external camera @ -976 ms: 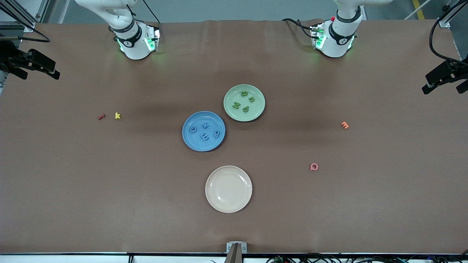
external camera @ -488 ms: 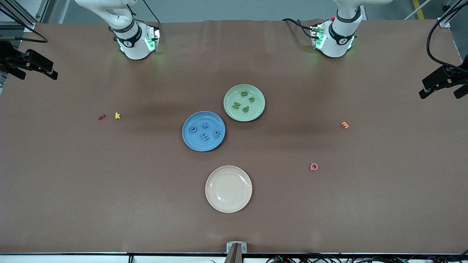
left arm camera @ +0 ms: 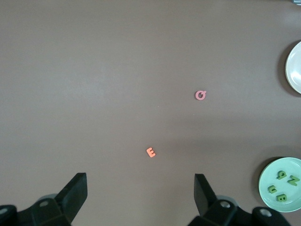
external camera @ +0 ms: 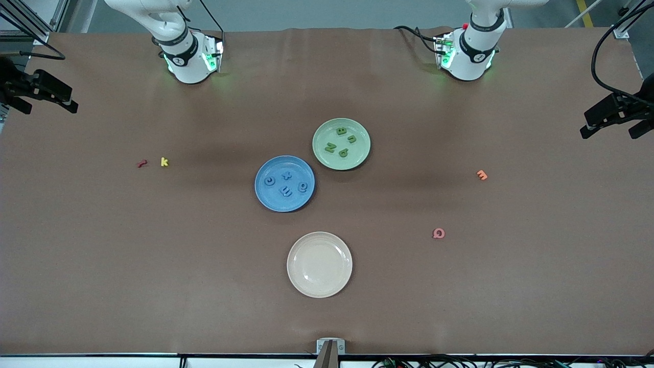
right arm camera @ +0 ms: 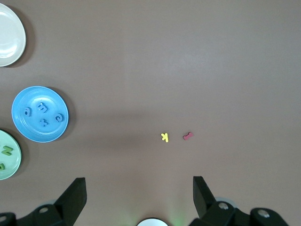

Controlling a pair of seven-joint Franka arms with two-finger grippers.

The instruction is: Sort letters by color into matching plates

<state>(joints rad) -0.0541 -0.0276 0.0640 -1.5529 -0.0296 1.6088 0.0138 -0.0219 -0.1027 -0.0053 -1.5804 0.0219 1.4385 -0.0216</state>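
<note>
Four blue letters (external camera: 286, 184) lie flat in the blue plate (external camera: 265, 197) at mid-table, scattered with no shared heading, and four green letters (external camera: 341, 140) lie flat in the pale green plate (external camera: 360, 154), which sits just clear of the blue plate's rim at about its 2 o'clock. The left gripper (left arm camera: 141, 197) hangs high over the left arm's end of the table, jaws spread wide and empty, with the orange letter (left arm camera: 151, 152) below. The right gripper (right arm camera: 139, 200) hangs likewise over the right arm's end, wide and empty, above the yellow letter (right arm camera: 164, 137) and red letter (right arm camera: 188, 136).
</note>
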